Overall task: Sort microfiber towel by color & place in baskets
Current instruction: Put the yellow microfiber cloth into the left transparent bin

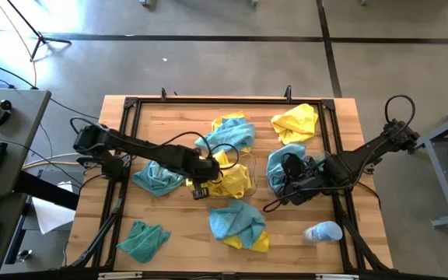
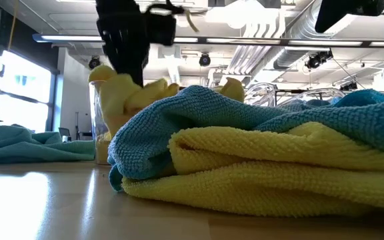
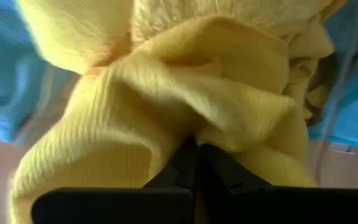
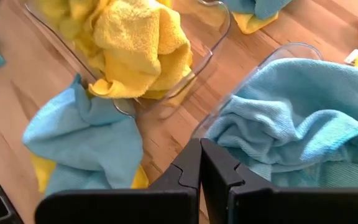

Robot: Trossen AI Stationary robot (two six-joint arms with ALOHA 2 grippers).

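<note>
Two clear baskets stand side by side mid-table. One basket [image 1: 249, 185] holds yellow towels [image 4: 143, 48], the other [image 4: 272, 59] blue towels [image 1: 285, 165]. My left gripper [image 1: 203, 185] is above the near left corner of the yellow basket, shut on a yellow towel [image 3: 185, 81]. My right gripper [image 4: 201, 167] hovers shut and empty over the near edge of the blue basket. Loose towels lie on the table: one yellow [image 1: 295, 122], a blue-and-yellow pile [image 1: 232, 132], two teal [image 1: 158, 177] [image 1: 142, 239], and one blue over yellow [image 1: 238, 224]. My left gripper pinches a bunched fold [image 3: 194, 134] of the yellow towel between its two fingertips, coming steeply from above. The cloth spreads in slack folds below the fingers [image 2: 122, 93]. Its lower end reaches the yellow basket's pile, but I cannot tell whether it rests there.
A white and light-blue bottle [image 1: 323, 232] lies at the near right. A black metal frame [image 1: 131, 105] runs around the wooden tabletop. Bare wood shows near the left edge and between the near towel piles.
</note>
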